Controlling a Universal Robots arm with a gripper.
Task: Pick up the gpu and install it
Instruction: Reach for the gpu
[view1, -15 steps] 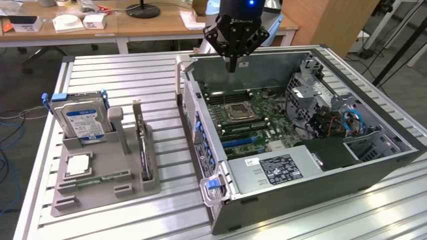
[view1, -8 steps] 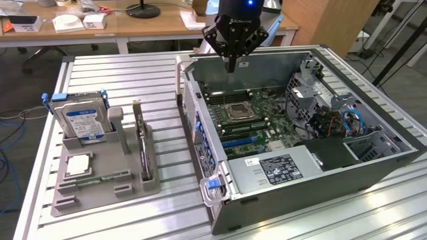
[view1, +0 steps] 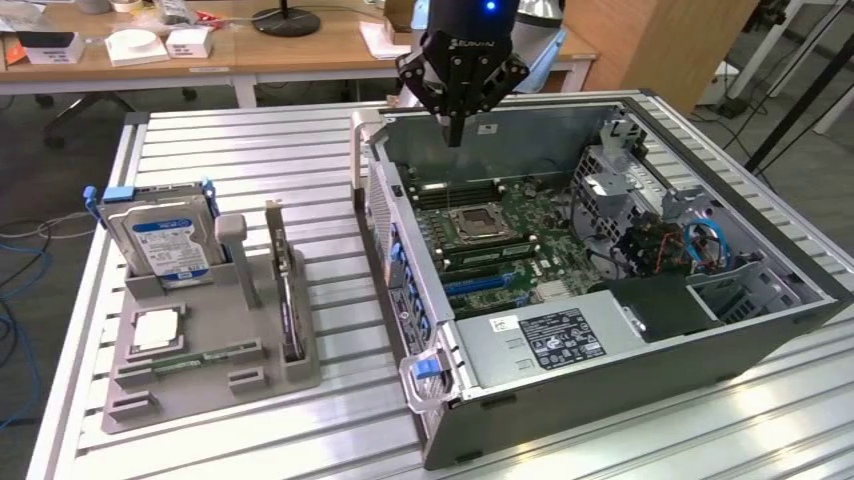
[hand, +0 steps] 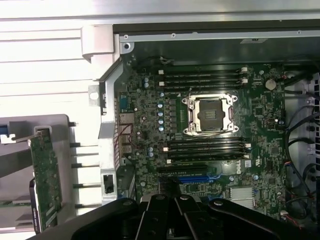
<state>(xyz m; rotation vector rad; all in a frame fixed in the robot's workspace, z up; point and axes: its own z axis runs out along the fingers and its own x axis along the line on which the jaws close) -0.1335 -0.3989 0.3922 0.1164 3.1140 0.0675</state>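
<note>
gpu (view1: 286, 305), thin dark-green card with pale metal end bracket: on edge in grey plastic holder (view1: 200, 390), ungrasped. Black gripper (view1: 454, 128): fingers together, empty, above open grey computer case (view1: 627, 370), well apart from card. Risk: descent with fingers together could knock card over.

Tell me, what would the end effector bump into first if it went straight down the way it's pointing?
Probably the motherboard inside the open computer case. The shut end effector points down over it, seemingly near the blue expansion slot, though how high it hangs is hard to judge.
</note>
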